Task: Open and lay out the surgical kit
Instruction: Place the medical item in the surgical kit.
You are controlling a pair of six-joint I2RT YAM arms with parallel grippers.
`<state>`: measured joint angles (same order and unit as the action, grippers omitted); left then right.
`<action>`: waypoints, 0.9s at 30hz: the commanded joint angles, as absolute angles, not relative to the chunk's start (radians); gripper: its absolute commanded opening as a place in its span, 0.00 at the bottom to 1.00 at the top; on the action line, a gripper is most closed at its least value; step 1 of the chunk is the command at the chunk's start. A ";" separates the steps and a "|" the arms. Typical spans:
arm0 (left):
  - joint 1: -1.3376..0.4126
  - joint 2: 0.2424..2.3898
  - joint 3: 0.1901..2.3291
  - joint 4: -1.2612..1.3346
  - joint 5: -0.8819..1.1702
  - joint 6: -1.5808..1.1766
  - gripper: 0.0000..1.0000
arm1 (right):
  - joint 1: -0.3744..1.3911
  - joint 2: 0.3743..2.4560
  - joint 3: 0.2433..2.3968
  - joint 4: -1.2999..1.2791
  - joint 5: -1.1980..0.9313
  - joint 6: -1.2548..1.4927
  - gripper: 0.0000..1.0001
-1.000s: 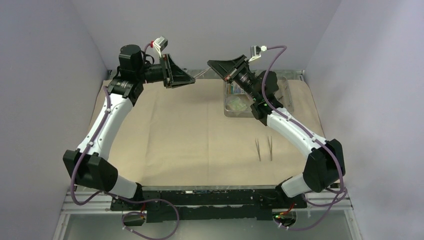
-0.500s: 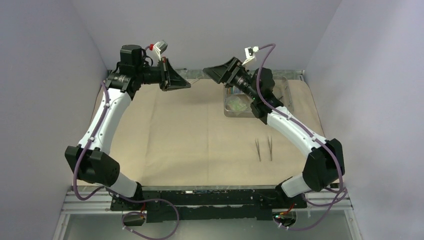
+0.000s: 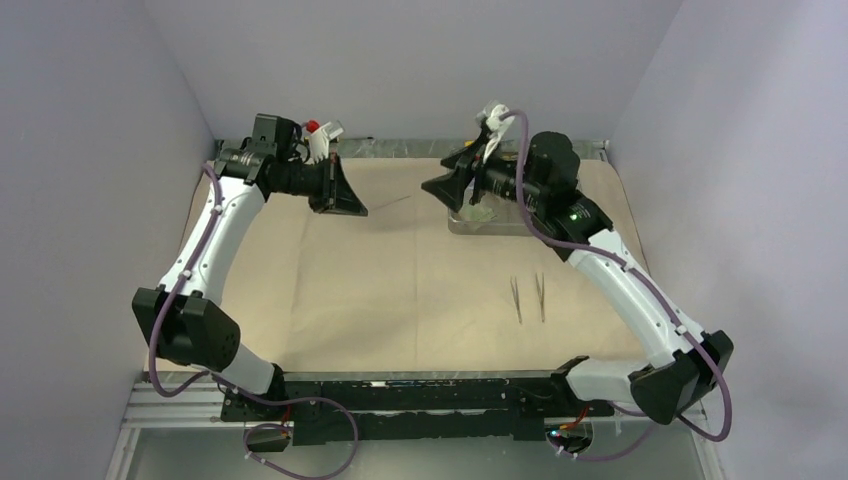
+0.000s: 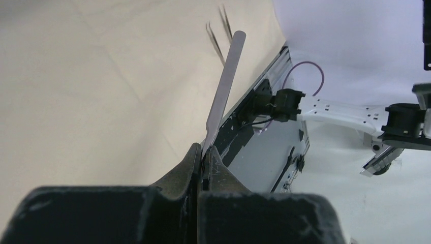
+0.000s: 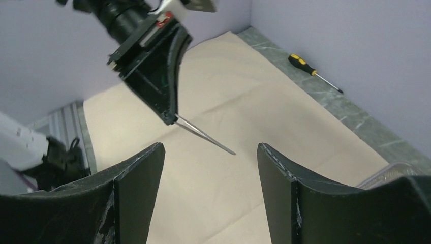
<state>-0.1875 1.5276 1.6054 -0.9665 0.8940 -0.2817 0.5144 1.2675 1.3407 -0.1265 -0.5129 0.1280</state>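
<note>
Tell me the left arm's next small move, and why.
Probably lower the left gripper and lay its clamped steel instrument flat on the beige cloth: the right gripper is open and clear of it, and two tweezers already lie there.

Matt beige cloth (image 3: 400, 290); smooth satin-metal instrument (image 4: 223, 91)

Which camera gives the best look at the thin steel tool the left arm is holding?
The left wrist view: the steel tool appears large and close, pinched in the left gripper. The right wrist view shows it whole but smaller. From the top camera it is only a faint line.
</note>
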 commanded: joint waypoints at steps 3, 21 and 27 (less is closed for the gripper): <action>-0.201 1.447 1.542 -1.009 0.891 -0.193 0.00 | 0.630 1.296 1.347 -0.196 -0.544 -0.154 0.70; -0.238 1.414 1.529 -1.053 0.805 -0.134 0.00 | 0.903 1.629 1.690 -0.563 -0.224 -0.604 0.58; -0.238 1.408 1.534 -1.057 0.805 -0.129 0.00 | 0.918 1.656 1.720 -0.596 -0.193 -0.660 0.49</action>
